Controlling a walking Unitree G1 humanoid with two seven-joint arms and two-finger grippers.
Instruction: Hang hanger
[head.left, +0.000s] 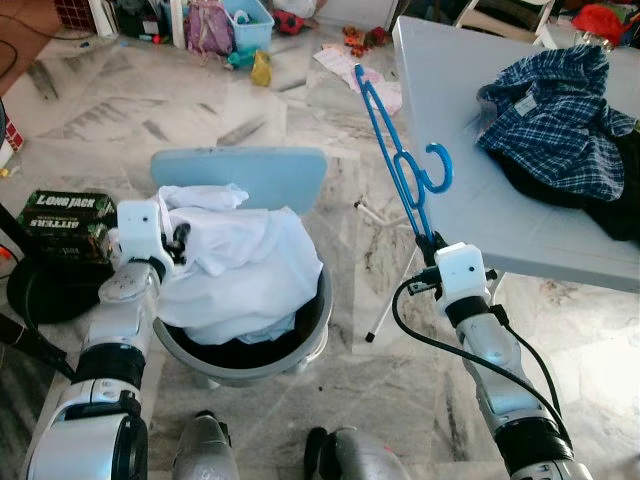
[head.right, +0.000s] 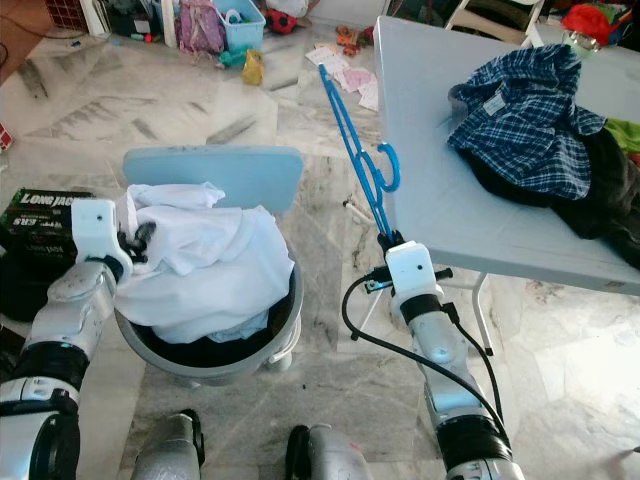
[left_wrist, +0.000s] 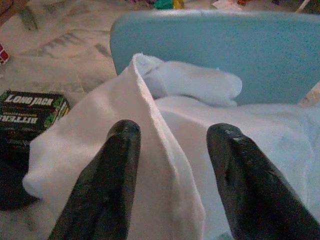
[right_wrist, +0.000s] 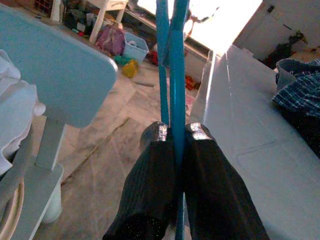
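Right wrist view: right gripper (right_wrist: 175, 132) pinching the blue hanger (head.left: 400, 160), long axis rising away beside the tabletop (head.left: 470, 170).
Left gripper (left_wrist: 172, 150), fingers spread, straddles a fold of white cloth (head.left: 240, 260).

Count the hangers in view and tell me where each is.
1. A blue hanger, clamped in the right tool and held up beside the grey table's edge. Others could lie hidden under the clothes on the table or in the basket.

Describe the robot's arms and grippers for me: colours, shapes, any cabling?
Both arms are silver metal with black joint bands. Each wrist carries a white boxy housing. A black cable loops along the right arm. The left gripper and right gripper each have two long black fingers, the right's silver-tipped.
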